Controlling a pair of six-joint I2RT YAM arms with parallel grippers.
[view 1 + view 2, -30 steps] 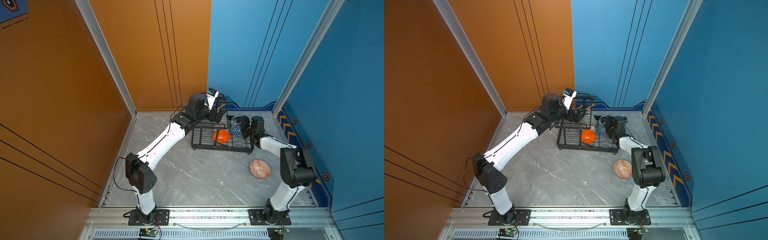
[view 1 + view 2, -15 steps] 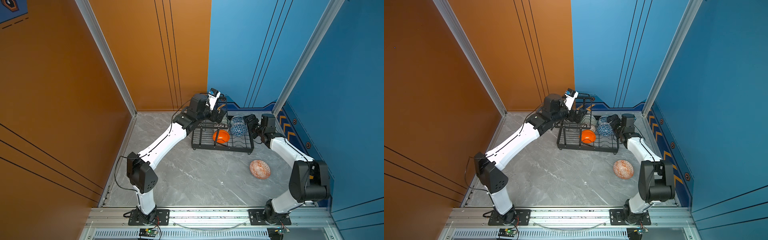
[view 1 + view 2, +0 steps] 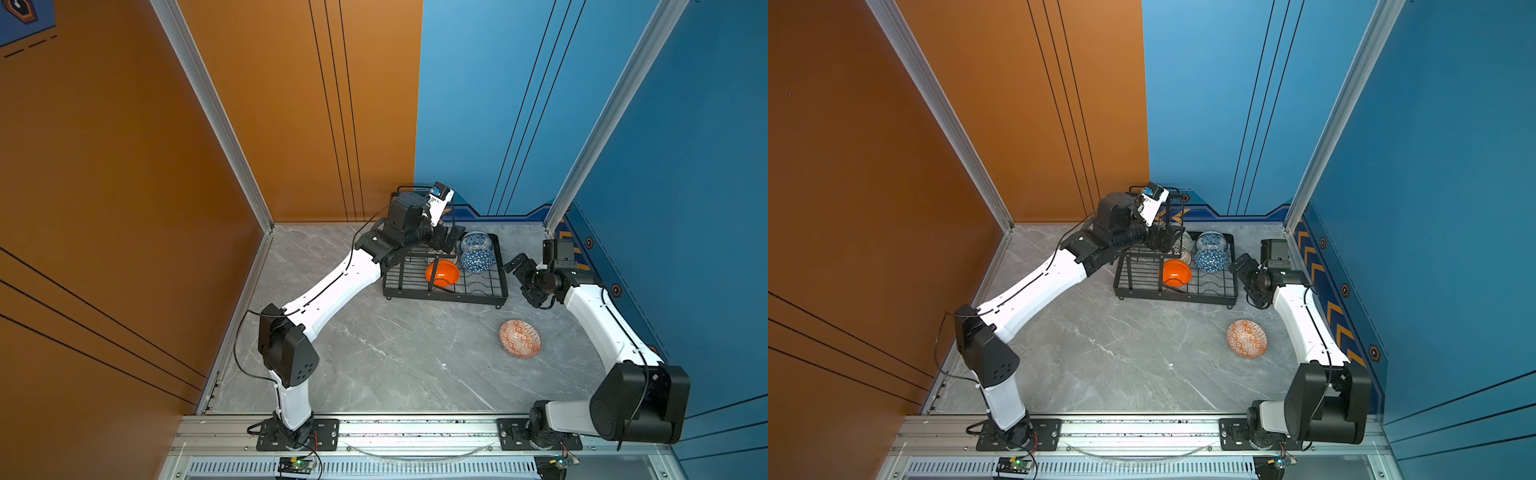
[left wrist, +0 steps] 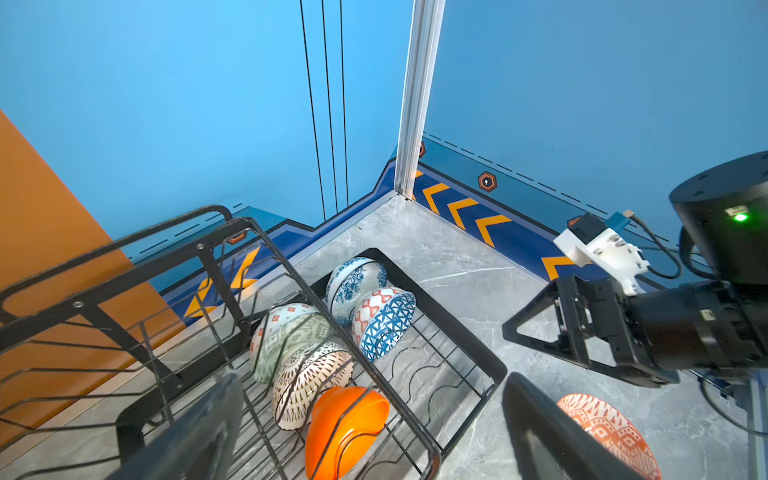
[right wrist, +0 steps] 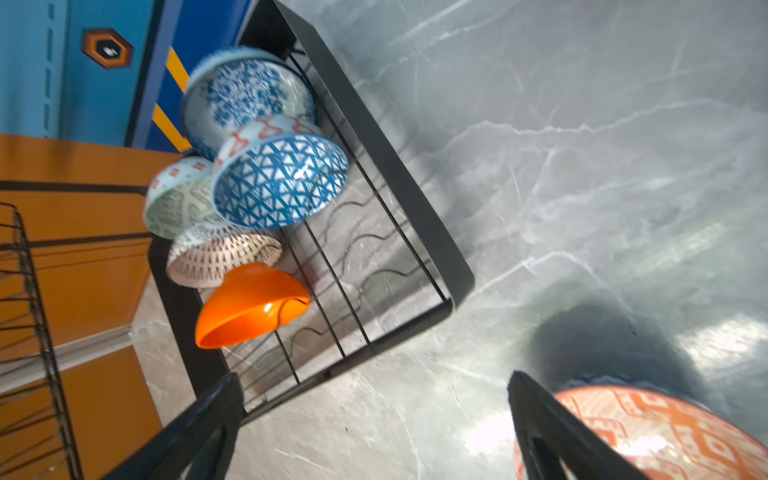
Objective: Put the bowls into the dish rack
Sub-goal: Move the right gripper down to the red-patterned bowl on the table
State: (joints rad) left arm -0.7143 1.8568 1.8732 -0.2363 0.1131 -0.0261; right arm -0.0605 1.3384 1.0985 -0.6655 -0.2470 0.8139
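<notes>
Six bowls share the grey marble table (image 3: 395, 353) with the black wire dish rack (image 3: 444, 296). The rack lies directly beneath and ahead of the left fingers (image 4: 208, 424), which are spread wide and hold nothing, with its raised basket tier (image 4: 124, 266) just beside them. The right fingers (image 5: 199, 428) sit just off the rack's outer side, also spread wide and empty.

Five bowls stand on edge in the rack's base tray. One row holds the plain orange bowl (image 3: 442, 273), which is closest to the left fingers, then the dark-lattice bowl (image 4: 309, 380) and the pale-green bowl (image 4: 286, 336). The row nearer the right fingers holds the blue triangle-patterned bowl (image 3: 478, 261) and, behind it, the blue-floral bowl (image 3: 476, 240). The orange-red geometric bowl (image 3: 520, 338) rests on the table outside the rack, near the right fingers but untouched.
</notes>
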